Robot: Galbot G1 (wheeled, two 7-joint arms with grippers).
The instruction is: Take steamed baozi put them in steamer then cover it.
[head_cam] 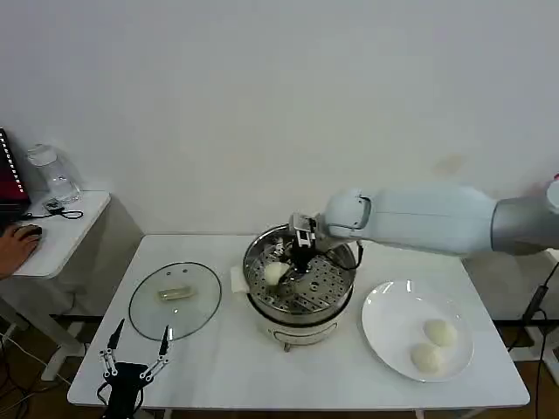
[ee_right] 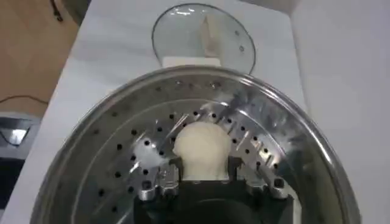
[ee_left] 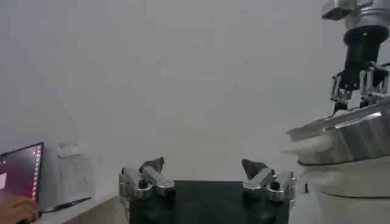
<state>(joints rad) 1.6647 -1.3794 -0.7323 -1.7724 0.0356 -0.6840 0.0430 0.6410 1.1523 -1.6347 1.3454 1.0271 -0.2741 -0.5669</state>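
Note:
The steel steamer [head_cam: 342, 281] stands mid-table on its white base, and its rim shows in the left wrist view [ee_left: 347, 131]. My right gripper [head_cam: 293, 259] reaches down into it, shut on one off-white baozi [ee_right: 203, 146] just above the perforated tray [ee_right: 122, 176]. That baozi [head_cam: 275, 273] sits at the tray's left part, and a second pale bun [head_cam: 305, 285] seems to lie beside it. Two more baozi [head_cam: 439, 332] [head_cam: 425, 357] rest on the white plate [head_cam: 389, 314]. The glass cover [head_cam: 175, 299] [ee_right: 183, 27] lies flat on the table, left of the steamer. My left gripper [head_cam: 135, 356] [ee_left: 207, 170] waits open at the table's front left.
The steamer's white side handle juts out toward the cover. A side table [head_cam: 61, 236] at the far left carries a laptop, a bottle and a person's hand on a mouse. The wall runs close behind the white table [head_cam: 227, 367].

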